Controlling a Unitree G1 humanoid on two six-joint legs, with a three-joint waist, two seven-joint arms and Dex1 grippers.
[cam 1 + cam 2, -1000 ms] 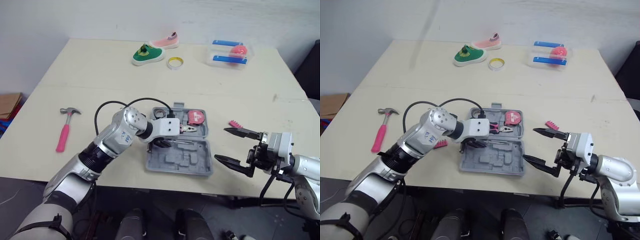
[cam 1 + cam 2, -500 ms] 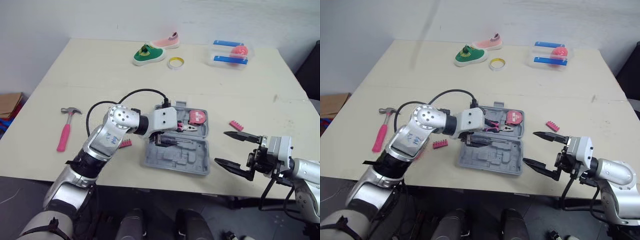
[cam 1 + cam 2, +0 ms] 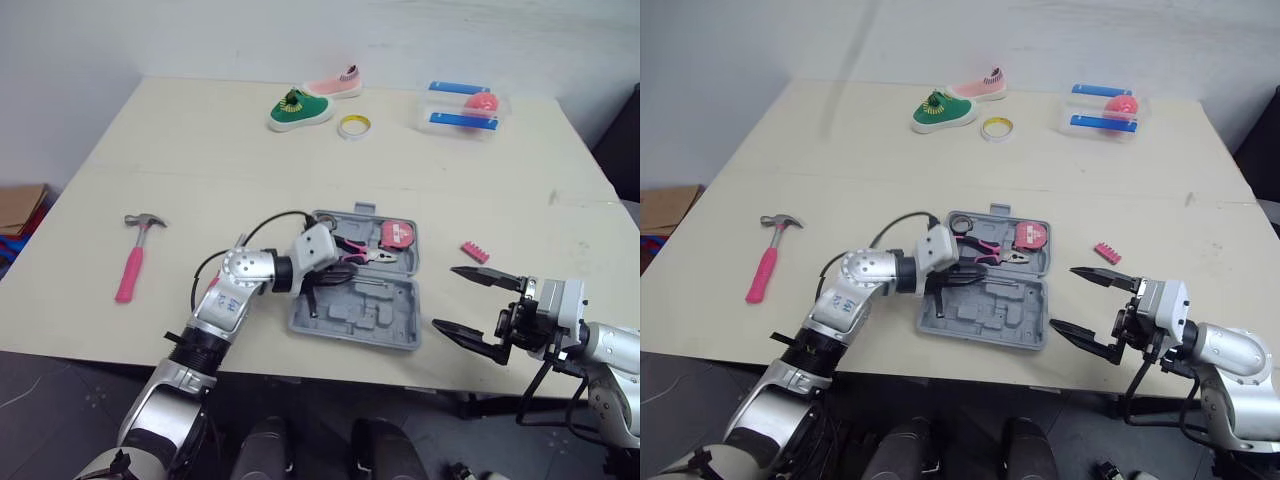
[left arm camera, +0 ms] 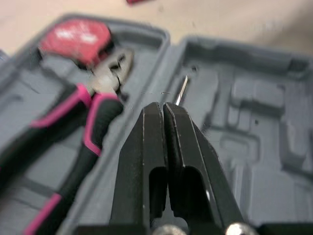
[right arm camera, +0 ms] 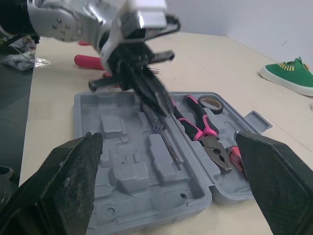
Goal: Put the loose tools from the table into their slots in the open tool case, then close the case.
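The grey tool case lies open near the table's front edge. Its far half holds pink-handled pliers and a red tape measure. A screwdriver lies in the near half. My left gripper hovers shut over the case's left side, its fingertips just short of the screwdriver shaft, with nothing visibly between them. A pink-handled hammer lies on the table far left. A pink bit holder lies right of the case. My right gripper stands wide open right of the case.
A green shoe, a pink shoe, a roll of tape and a clear box with blue lids sit along the table's far side. My left arm reaches over the table between the hammer and the case.
My left arm has turned its gripper, which stays over the case's left side. A pink bit holder seen left of the case is now behind that arm. The right gripper barely moved.
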